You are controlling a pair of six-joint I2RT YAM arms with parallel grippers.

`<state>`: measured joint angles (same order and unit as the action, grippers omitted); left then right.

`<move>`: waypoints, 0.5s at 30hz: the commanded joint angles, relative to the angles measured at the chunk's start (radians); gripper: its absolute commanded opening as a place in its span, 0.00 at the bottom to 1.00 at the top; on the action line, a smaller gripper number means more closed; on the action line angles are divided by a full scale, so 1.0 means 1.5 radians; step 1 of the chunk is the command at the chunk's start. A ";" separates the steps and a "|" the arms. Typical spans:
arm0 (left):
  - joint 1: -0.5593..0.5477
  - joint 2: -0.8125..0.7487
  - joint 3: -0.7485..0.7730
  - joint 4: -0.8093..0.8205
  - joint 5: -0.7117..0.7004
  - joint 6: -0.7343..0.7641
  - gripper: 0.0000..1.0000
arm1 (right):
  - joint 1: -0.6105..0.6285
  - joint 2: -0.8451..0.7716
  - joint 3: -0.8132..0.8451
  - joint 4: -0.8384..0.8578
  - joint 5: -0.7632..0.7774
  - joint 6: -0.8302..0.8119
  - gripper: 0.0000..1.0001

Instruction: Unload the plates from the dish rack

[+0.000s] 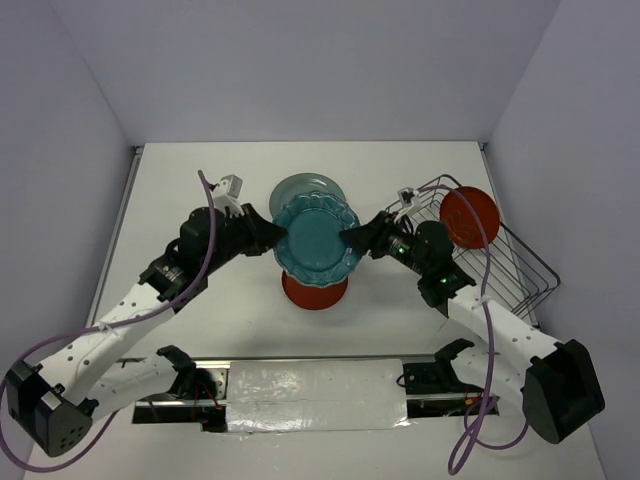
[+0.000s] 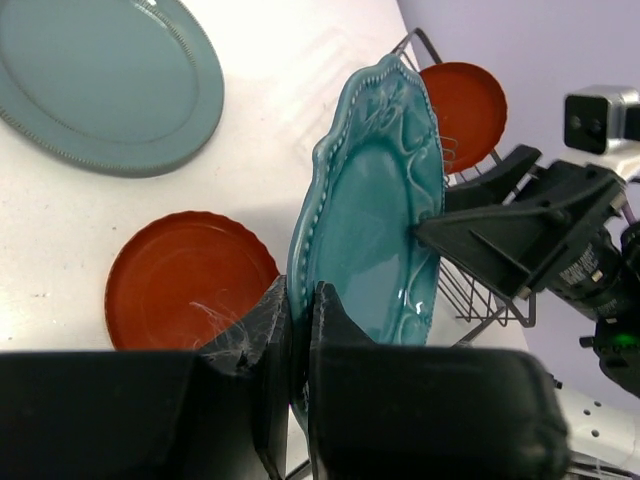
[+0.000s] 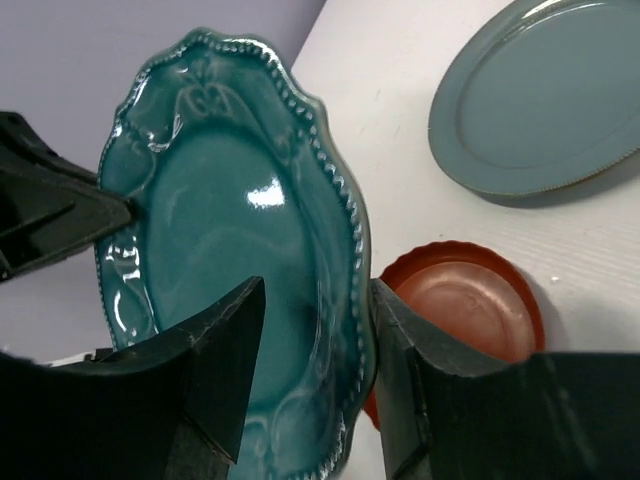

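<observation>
A dark teal plate (image 1: 317, 240) with a scalloped rim hangs above the table between both arms. My left gripper (image 1: 280, 232) is shut on its left rim; in the left wrist view the fingers (image 2: 298, 292) pinch the edge of the teal plate (image 2: 375, 220). My right gripper (image 3: 317, 288) straddles the opposite rim with its jaws apart, and a gap shows between one finger and the plate (image 3: 220, 200). A pale grey-green plate (image 1: 305, 188) and a red-orange plate (image 1: 313, 292) lie on the table. Another red-orange plate (image 1: 468, 217) stands in the dish rack (image 1: 510, 265).
The wire rack sits at the table's right side, close to the right wall. The two plates on the table lie partly under the held one, at the middle. White walls close in the left (image 1: 60, 200), right and back sides.
</observation>
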<state>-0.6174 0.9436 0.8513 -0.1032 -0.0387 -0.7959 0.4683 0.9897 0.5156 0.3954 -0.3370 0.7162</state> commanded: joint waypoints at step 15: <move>0.395 -0.015 -0.044 0.089 -0.024 -0.020 0.00 | 0.012 -0.170 -0.057 -0.002 0.036 -0.045 0.59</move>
<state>-0.0788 0.9798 0.7959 -0.1299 -0.0559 -0.8062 0.4782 0.8055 0.4633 0.3946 -0.3050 0.6876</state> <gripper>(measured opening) 0.165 0.588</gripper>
